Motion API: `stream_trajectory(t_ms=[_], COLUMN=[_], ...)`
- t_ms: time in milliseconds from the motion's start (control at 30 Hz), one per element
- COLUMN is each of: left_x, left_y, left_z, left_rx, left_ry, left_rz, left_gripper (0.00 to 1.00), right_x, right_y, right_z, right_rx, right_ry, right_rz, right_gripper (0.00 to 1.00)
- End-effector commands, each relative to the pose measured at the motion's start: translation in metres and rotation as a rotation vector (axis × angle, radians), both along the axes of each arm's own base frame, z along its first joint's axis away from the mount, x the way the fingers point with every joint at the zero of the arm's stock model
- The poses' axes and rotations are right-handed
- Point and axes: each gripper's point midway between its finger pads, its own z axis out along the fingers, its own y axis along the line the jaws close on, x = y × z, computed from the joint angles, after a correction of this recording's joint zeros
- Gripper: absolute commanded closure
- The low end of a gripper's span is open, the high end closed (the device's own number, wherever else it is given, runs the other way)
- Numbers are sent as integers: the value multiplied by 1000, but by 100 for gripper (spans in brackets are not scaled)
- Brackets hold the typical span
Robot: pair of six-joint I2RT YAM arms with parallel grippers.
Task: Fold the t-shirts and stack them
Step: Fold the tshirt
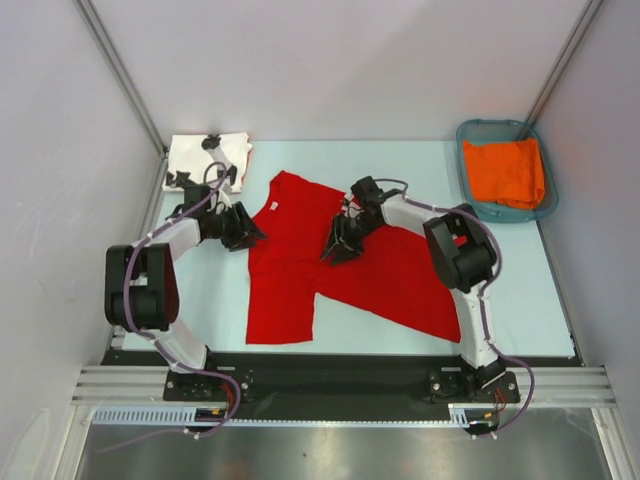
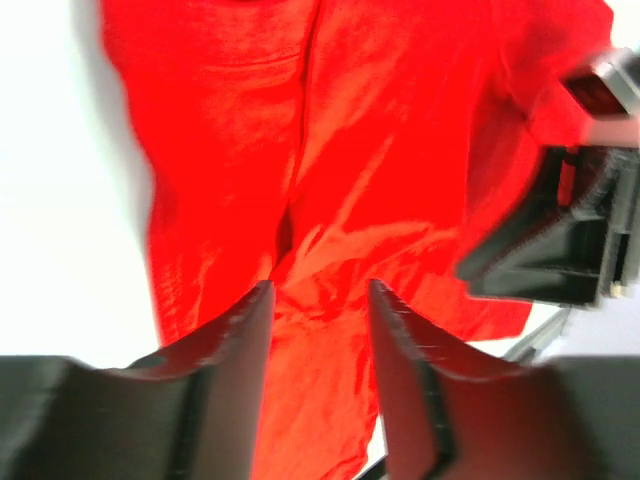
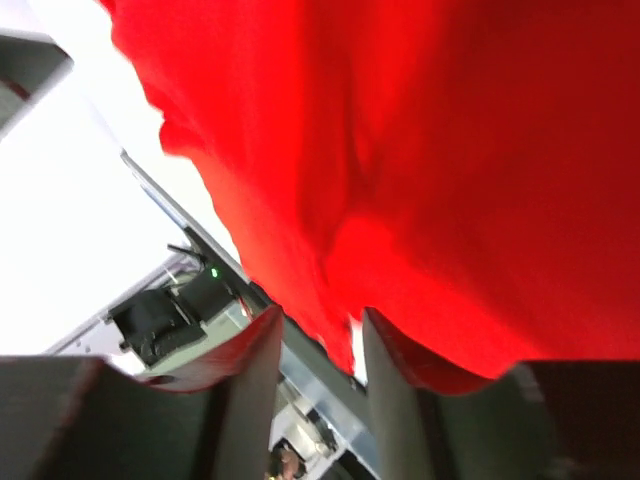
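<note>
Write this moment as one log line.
red tee on table | left claw open at its edge | right claw open over it | white tee far left

A teal basket point(image 1: 510, 212) holding orange cloth point(image 1: 505, 170) sits at the table's point(image 1: 540, 290) far right.

Mid-table: spread t-shirt point(image 1: 330, 270); far left: folded t-shirt point(image 1: 200, 158); far right: basket point(image 1: 508, 213), cloth point(image 1: 505, 172) inside, seemingly folded.

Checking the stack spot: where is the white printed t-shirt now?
In the top view, the white t-shirt lies folded at the far left corner, just beyond the left gripper, left of the red t-shirt.
</note>
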Motion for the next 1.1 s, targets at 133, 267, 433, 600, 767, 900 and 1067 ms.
stream_trajectory(t_ms=[133,267,433,600,767,900,1067], left_x=[62,130,195,249,278,279,264], left_y=[6,-5,-25,-34,-35,-35,-41], left_z=[82,109,75,76,42,38,9], left_rx=[231,216,245,336,410,339,219], left_ry=[-382,-591,-588,-668,-568,-470,-362], left_rz=[-59,2,-30,-33,-106,-111,-94], left_gripper=[42,39,34,28,28,29,27], right_x=[48,80,77,72,62,65,74], right_y=[-113,-206,-296,-367,-408,-416,-418], right_z=[86,84,63,55,40,30,15], right_rx=[-103,-214,-295,-400,-443,-481,-454], right_ry=[-310,-402,-471,-525,-520,-536,-520], right_rz=[-287,-578,-834,-948,-986,-941,-952], right_gripper=[51,48,48,46,40,37,37])
